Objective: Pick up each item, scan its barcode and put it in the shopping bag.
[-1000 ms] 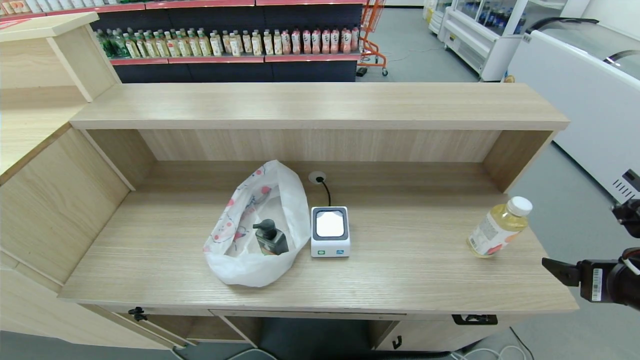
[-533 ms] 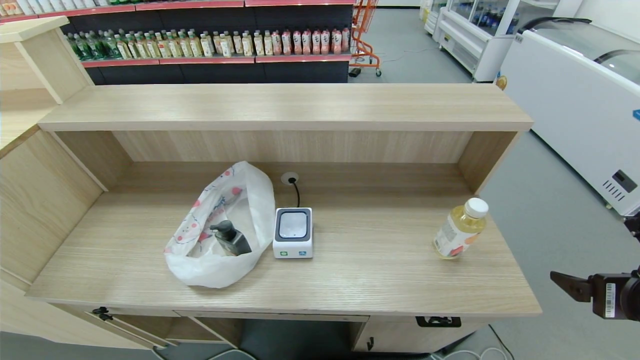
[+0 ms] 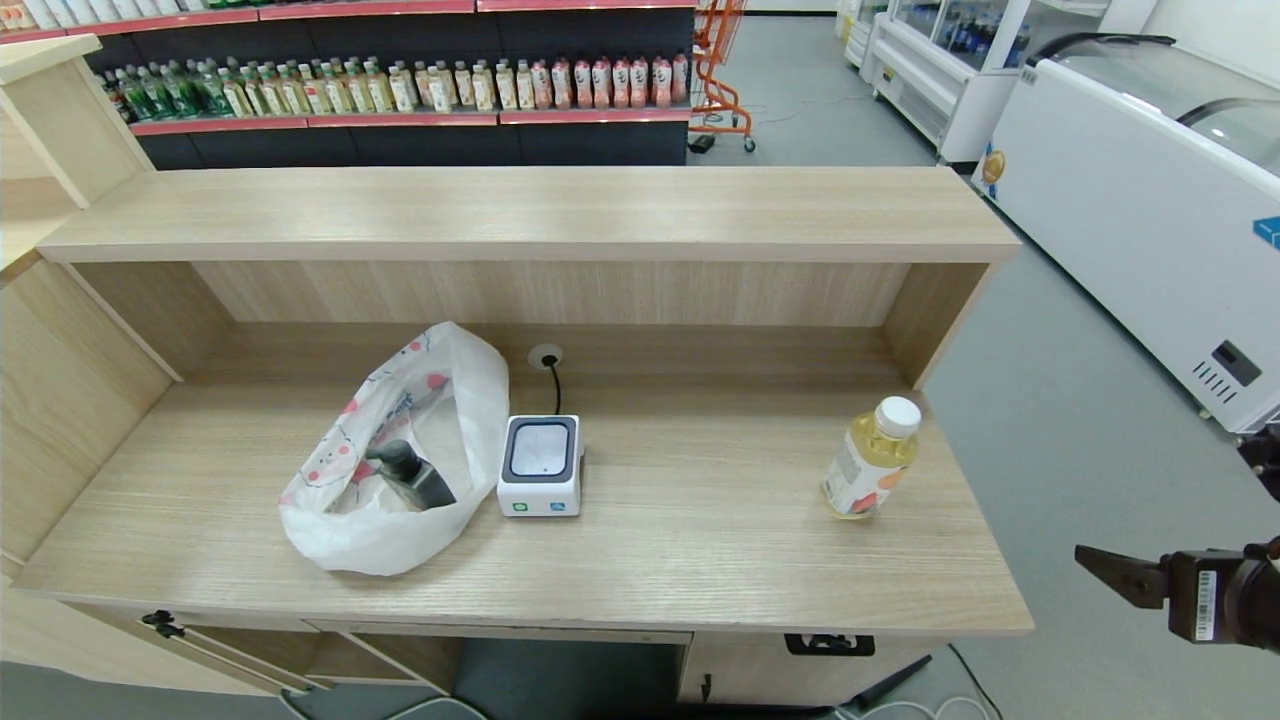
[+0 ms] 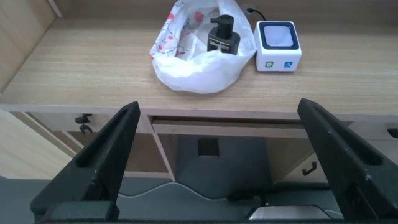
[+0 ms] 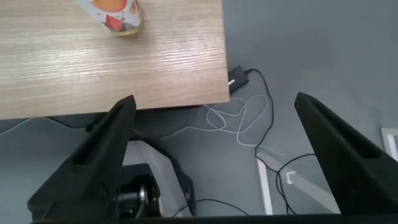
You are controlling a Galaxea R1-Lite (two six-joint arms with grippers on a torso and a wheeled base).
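A checkout bench (image 3: 700,560) mid-job: the shopping bag (image 3: 330,515) lies slumped with its mouth gaping up and toward the robot, evidently left that way so goods can be dropped in without a second arm holding it open. A dark pump bottle (image 3: 410,478) already rests inside, leaning on the plastic. Just beside the bag, on its right, sits the white scanner (image 3: 540,465), window facing up and its cable (image 3: 553,385) running back to a hole in the bench. That places the scan and the drop next to each other, so the carry between them looks short.

The one item outside the bag, a drink bottle (image 3: 870,458) with yellow liquid and a white cap, stands upright near the right end of the bench, well apart from the scanner.

The right claw (image 5: 214,99) hangs off the bench's right front corner, above the top, jaws spread wide and holding nothing; it looks the better placed to take the drink bottle. The left claw (image 4: 219,106) hangs high before the bench front, facing the bag, equally wide open and empty. By this evidence one item is bagged, and one is yet to be lifted, scanned and bagged.
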